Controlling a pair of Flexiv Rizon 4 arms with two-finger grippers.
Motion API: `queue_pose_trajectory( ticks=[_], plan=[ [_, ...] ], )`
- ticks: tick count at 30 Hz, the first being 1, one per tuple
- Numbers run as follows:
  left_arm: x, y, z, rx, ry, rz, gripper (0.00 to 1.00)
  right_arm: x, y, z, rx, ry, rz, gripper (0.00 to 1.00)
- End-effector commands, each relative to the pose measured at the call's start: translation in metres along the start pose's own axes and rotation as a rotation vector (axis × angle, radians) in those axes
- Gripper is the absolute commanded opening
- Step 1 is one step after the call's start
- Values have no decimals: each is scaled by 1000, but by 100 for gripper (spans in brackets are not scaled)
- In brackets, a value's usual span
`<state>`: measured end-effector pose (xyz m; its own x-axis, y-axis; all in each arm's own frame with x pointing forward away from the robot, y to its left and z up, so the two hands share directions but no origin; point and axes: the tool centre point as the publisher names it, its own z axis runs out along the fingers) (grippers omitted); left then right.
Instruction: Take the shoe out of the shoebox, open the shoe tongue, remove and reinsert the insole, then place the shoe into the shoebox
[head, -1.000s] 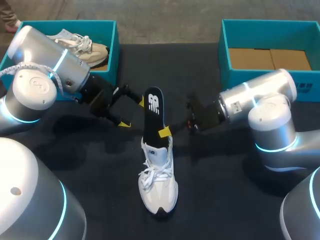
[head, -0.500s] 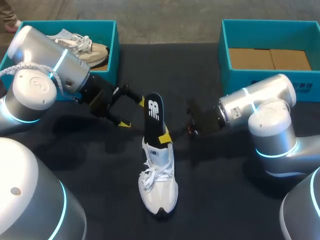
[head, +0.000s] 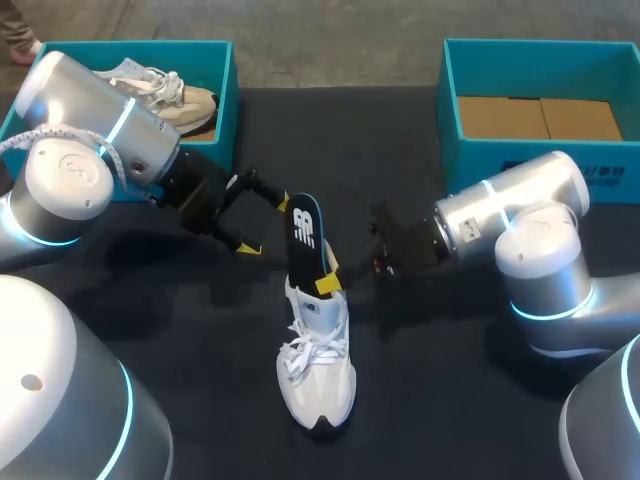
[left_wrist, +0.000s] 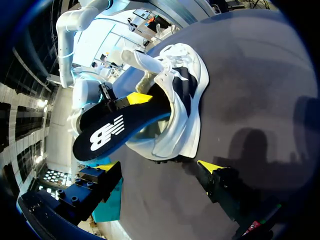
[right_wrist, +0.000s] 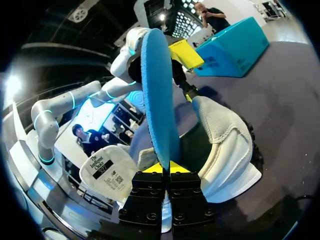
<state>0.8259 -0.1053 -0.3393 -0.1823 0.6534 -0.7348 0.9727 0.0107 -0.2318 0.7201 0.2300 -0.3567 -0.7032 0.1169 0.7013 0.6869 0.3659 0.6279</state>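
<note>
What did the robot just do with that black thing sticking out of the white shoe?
The right gripper, shut on the black insole, pushed it a bit deeper into the white lace-up sneaker. The open left gripper beside the insole stayed where it was, and the sneaker did not move.

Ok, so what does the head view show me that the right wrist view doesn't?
Only the head view shows the beige shoe in the left shoebox, the right shoebox lined with cardboard, the white shoe with its laces, and the black printed top of the insole. Only the right wrist view shows the insole's blue underside, with the right gripper shut on its lower end. Both show the insole standing up out of the white shoe, with the left gripper close by.
</note>
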Motion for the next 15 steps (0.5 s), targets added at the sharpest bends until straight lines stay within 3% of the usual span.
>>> queue_pose_trajectory(
  ticks=[1,2,5,15],
  plan=[
    [0,0,1,-2,3,0,100,4,1,1,-9,-8,-4,12],
    [0,0,1,-2,3,0,100,5,3,0,-11,-10,-6,19],
    [0,0,1,-2,3,0,100,6,9,-2,-16,-20,-17,25],
    [0,0,1,-2,3,0,100,7,27,-12,-22,-47,-41,22]
  ],
)
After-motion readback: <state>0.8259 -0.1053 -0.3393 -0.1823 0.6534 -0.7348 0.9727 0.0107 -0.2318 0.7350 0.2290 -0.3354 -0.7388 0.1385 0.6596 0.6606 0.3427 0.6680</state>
